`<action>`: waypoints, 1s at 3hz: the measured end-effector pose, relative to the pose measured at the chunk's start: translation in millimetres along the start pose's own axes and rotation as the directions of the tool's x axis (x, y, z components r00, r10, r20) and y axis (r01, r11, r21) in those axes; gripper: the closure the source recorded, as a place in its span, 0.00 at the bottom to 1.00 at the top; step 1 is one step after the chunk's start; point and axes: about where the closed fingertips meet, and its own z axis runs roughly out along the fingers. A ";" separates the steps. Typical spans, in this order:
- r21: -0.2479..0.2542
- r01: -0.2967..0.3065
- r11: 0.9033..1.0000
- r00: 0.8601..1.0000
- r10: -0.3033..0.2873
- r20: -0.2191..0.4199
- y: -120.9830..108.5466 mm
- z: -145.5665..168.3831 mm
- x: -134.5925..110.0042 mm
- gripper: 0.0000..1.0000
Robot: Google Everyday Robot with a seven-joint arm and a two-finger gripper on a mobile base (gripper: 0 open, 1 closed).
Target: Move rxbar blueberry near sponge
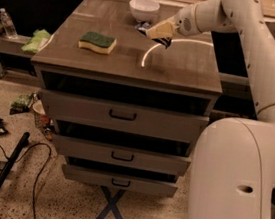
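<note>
I have the hand (157, 32) low over the back of the counter (182, 72), reaching in from the right and just in front of the white bowl (144, 7). It is closed. The rxbar blueberry (143, 27) is held in the hand above the counter. I see a blue end of it poking out on the bowl side, and the other end shows on the near side of the fingers. The sponge (98, 42) sits green side up toward the front left of the counter, well apart from the bar. A pale arc of reflected light curves across the wood between them. Off the counter's left side I see a light green cloth (37, 40) and a water bottle (7, 23) on a lower shelf.
</note>
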 end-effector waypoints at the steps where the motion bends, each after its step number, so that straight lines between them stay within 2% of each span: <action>1: -0.029 0.017 0.999 0.999 -0.019 -0.050 15.7 41.7 8.9 1.00; 2: -0.068 0.035 0.997 0.995 -0.041 -0.090 32.4 72.9 14.6 0.82; 3: -0.107 0.056 0.993 0.992 -0.067 -0.103 46.5 92.4 12.5 0.59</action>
